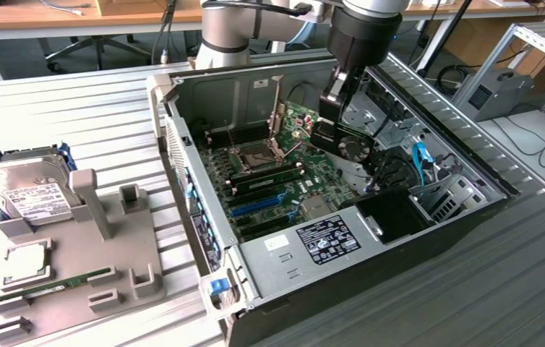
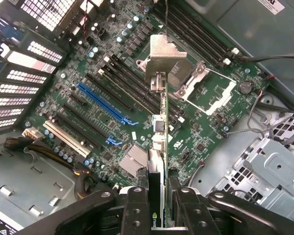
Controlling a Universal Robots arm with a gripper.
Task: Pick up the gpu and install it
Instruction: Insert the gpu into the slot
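Note:
The gpu (image 1: 352,147) hangs inside the open PC case (image 1: 191,210), above the motherboard (image 1: 282,189), with its round fan showing. My gripper (image 1: 333,124) is shut on it from above. In the wrist view the gpu (image 2: 159,147) appears edge-on as a thin card between my two black fingers (image 2: 137,208), its silver end bracket (image 2: 165,58) at the far end. It hovers over the board near the CPU socket (image 2: 206,85), apart from the blue expansion slot (image 2: 104,104) and not seated in any slot.
A grey fixture (image 1: 79,282) at the exterior view's left holds a silver hard drive (image 1: 32,196), a CPU (image 1: 27,262) and a green RAM stick (image 1: 56,283). Inside the case are the power supply (image 1: 329,238), a drive cage (image 1: 451,196) and cables (image 1: 417,155).

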